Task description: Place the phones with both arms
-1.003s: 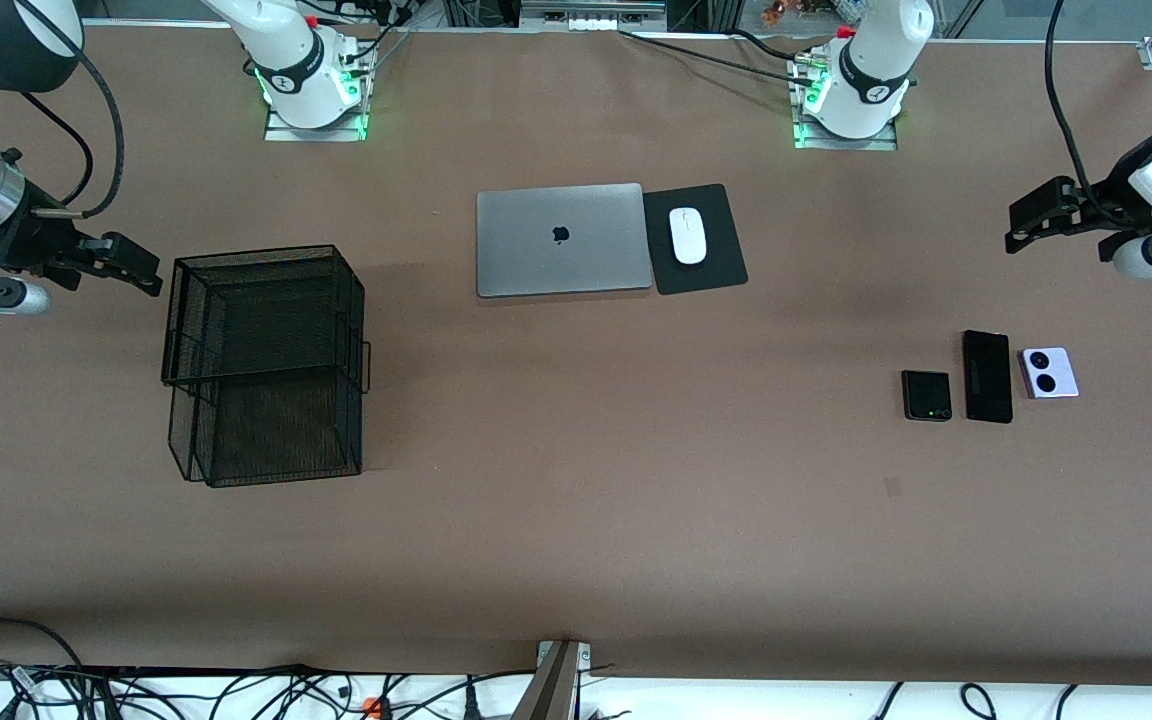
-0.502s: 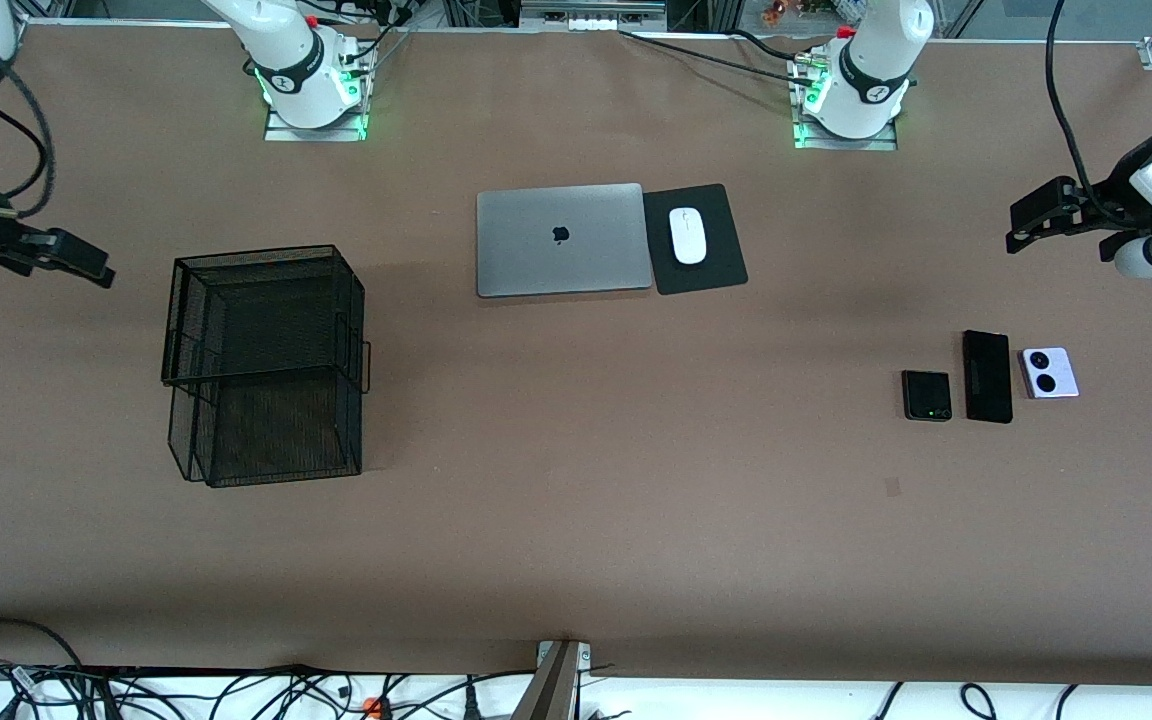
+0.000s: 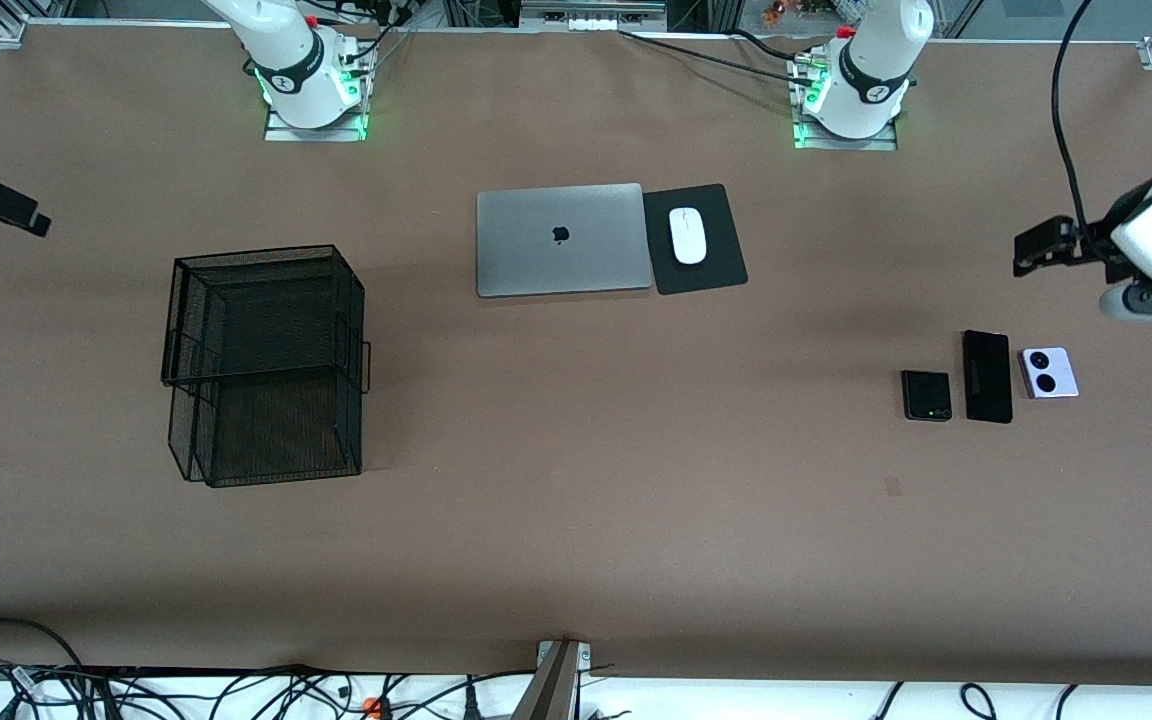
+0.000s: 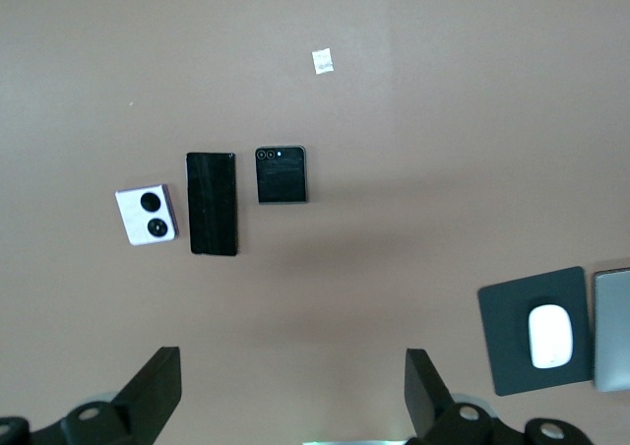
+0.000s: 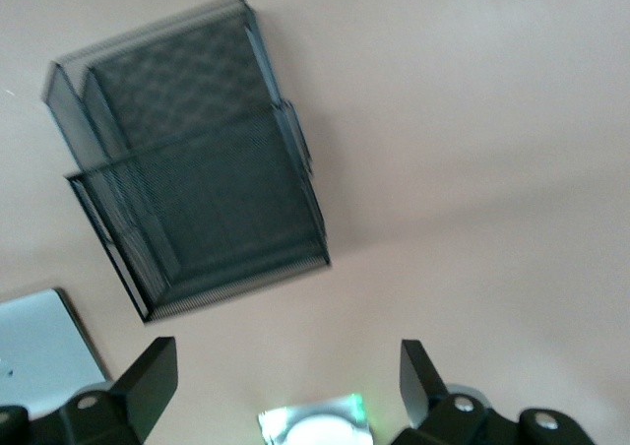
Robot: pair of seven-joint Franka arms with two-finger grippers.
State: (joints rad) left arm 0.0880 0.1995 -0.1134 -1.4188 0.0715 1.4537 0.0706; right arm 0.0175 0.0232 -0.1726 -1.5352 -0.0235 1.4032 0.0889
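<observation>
Front view, clock basis: 12 o'clock points to the arm bases, 6 o'clock to the camera.
Desk (image 3: 576, 540): brown surface; carries all items listed.
Slab phone (image 3: 987, 376): flat on the desk toward the left arm's end, long axis running 12 to 6 o'clock.
Folded phone (image 3: 926, 395): flat, just beside the slab phone at its 9 o'clock, not touching it.
Lilac phone (image 3: 1048, 373): flat, just beside the slab phone at its 3 o'clock, not touching it, both lenses up.
Left gripper (image 4: 290, 366): fingers spread wide, holding nothing; in the air over bare desk at about 1 o'clock of the phones.
Right gripper (image 5: 285, 361): fingers spread wide, holding nothing; in the air over the desk edge at the right arm's end, at about 10 o'clock of the basket.
Basket (image 3: 266, 365): black mesh, two tiers, well apart from the phones at their 9 o'clock.
Laptop (image 3: 561, 240): silver, lid shut, mid-desk.
Mouse pad (image 3: 711, 270): black, touching the laptop at its 3 o'clock.
Mouse (image 3: 688, 236): white, on the mouse pad.
Tape scrap (image 3: 893, 487): on the desk at 7 o'clock of the folded phone.
</observation>
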